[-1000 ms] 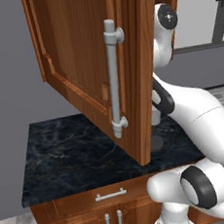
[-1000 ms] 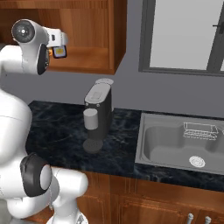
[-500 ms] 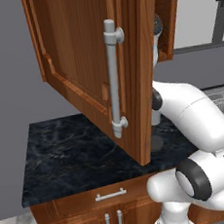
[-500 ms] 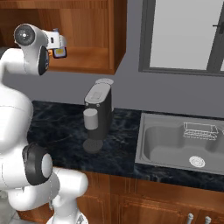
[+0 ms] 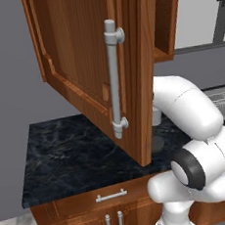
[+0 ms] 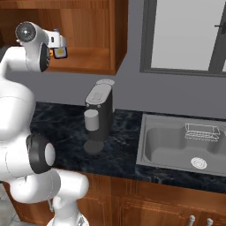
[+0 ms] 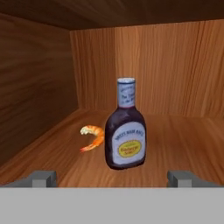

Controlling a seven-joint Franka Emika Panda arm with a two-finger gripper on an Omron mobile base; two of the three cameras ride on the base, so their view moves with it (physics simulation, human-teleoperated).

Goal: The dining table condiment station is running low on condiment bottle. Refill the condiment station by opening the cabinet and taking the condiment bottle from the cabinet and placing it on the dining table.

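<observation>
Now reaching into the open cabinet with end effector spread wide and empty; next, advance to straddle the upright condiment bottle beside the shrimp, then close.

condiment bottle: dark maroon, pale blue-grey cap, white-and-yellow label
shrimp: orange, left of centre
cabinet: reddish-brown wood grain, silver handle
counter: black, faintly veined

A kitchen: wooden wall cabinet, marble counter, sink.
</observation>
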